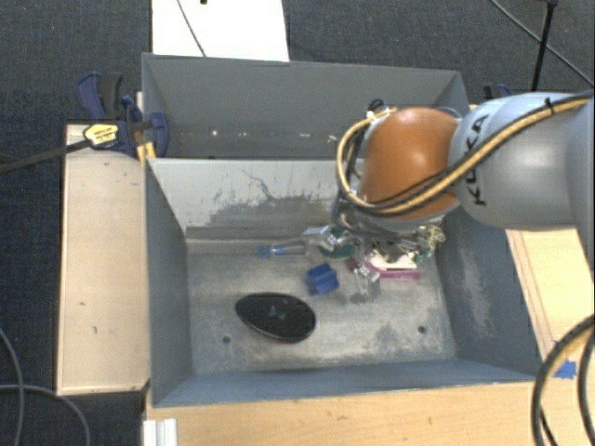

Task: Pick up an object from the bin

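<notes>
My gripper (363, 282) hangs low over the bin floor right of centre, under the arm's orange dome. Just to its left lies a small blue block (322, 279). A pink and white thing (398, 268) lies just to its right, partly hidden under the wrist. Further left, near the front, a flat black oval thing (275, 317) rests on the floor. A thin clear stick with a blue end (279, 248) lies near the back wall's foot.
Small greenish bits (429, 239) lie under the wrist by the right wall. The arm comes in from the right and covers the bin's right back corner. Bare floor stretches along the left and front of the bin.
</notes>
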`<action>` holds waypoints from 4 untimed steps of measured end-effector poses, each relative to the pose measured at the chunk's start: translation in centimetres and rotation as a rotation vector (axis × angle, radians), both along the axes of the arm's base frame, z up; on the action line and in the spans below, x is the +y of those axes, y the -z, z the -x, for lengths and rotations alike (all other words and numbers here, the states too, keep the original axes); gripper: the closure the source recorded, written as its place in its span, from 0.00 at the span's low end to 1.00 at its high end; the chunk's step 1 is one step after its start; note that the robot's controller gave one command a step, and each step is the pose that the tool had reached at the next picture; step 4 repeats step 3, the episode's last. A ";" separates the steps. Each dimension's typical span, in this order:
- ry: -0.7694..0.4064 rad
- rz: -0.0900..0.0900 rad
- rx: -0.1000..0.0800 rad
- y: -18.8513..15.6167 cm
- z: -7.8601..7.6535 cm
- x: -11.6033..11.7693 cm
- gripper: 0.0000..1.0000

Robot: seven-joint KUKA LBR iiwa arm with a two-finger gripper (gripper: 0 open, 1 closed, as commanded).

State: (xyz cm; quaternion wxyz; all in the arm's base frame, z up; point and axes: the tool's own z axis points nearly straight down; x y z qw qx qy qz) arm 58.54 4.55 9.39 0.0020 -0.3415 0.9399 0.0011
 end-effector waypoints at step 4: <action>-0.004 0.002 -0.009 -13.3 0.7 -0.2 1.00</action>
